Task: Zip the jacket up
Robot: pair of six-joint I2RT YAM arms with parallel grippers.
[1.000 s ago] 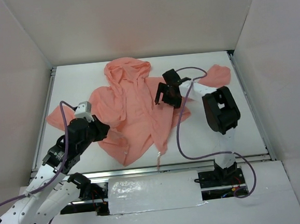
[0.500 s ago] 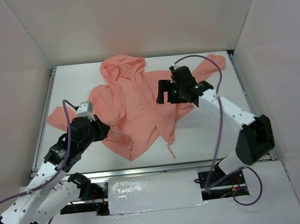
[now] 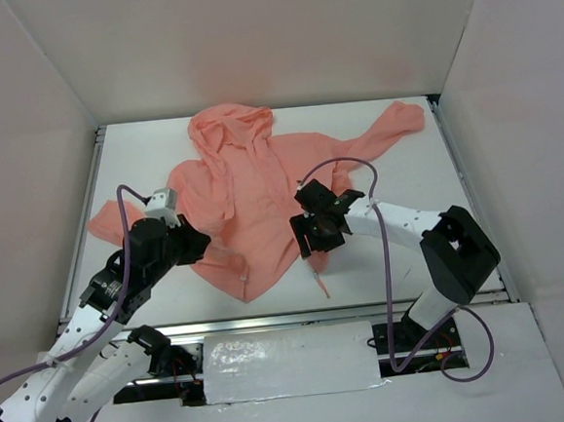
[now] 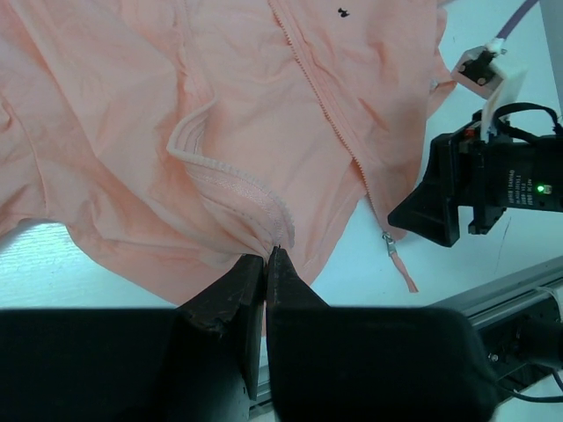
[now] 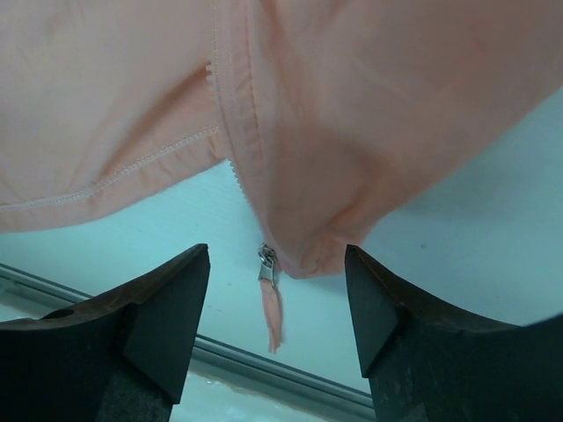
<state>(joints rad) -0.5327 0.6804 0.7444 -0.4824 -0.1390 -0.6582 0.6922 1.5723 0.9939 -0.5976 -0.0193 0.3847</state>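
No words, numbers or brand names can be read in any of the views. The one sign is a tiny dark mark (image 4: 341, 11) on the chest of the pink jacket (image 4: 220, 105), near the zipper (image 4: 327, 114) in the left wrist view; it is too small to tell its shape or any letters. From above it cannot be made out

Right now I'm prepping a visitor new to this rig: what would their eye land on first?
The salmon-pink jacket spread across the white table, hood at the far end. The left gripper is pinched shut on a hem fold at its near left, while the right gripper hangs open right over the zipper pull at the bottom edge.
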